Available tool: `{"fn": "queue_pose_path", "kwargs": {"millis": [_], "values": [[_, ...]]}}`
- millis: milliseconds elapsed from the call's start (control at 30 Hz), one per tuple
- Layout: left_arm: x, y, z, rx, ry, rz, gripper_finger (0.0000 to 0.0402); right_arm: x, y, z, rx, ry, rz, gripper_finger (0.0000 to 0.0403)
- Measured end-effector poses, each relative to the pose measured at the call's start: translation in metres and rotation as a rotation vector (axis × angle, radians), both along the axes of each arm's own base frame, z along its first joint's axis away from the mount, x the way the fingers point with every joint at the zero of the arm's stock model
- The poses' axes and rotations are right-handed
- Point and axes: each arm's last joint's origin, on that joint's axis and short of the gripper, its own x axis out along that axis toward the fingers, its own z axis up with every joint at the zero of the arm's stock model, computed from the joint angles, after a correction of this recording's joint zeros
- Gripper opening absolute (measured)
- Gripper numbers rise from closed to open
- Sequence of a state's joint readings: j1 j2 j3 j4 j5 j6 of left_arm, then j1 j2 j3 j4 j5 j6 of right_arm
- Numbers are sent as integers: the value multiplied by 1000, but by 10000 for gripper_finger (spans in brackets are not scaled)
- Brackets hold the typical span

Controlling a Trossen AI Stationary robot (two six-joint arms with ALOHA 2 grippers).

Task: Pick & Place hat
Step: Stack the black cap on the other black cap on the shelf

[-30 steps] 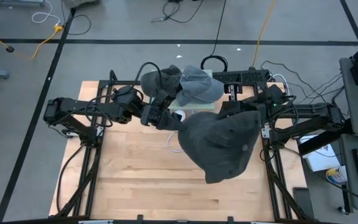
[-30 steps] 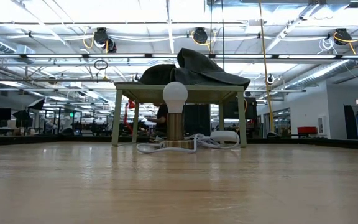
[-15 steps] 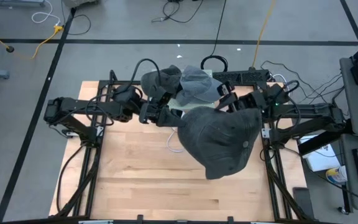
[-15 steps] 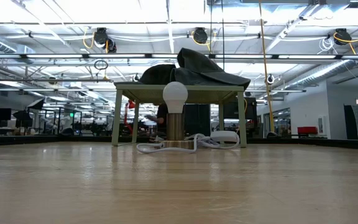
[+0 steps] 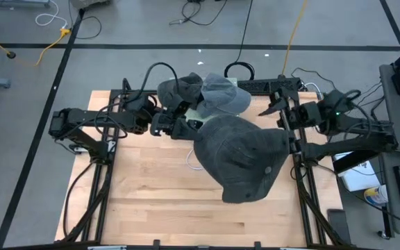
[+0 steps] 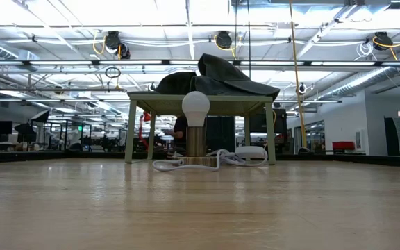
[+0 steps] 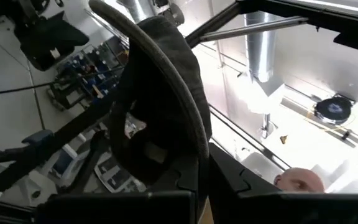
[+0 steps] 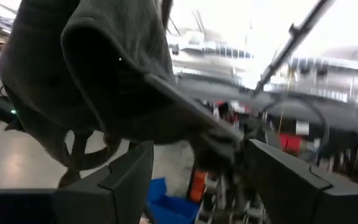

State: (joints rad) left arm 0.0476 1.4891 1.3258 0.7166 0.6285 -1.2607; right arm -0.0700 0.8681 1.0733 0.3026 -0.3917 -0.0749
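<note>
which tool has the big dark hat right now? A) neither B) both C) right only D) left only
D: the left tool is shut on the dark hat's rim, while the right tool stands open and apart from it near the table's far right corner.
</note>
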Motion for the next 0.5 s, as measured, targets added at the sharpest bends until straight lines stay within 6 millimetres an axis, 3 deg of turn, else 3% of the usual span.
{"fn": "queue_pose_path", "kwargs": {"millis": [300, 500], "values": [[-22, 25, 17, 76, -95, 122, 10, -7, 0, -10, 434, 285, 131, 243], [-46, 40, 30, 149, -95, 247, 10, 4, -2, -17, 690, 385, 148, 244]]}}
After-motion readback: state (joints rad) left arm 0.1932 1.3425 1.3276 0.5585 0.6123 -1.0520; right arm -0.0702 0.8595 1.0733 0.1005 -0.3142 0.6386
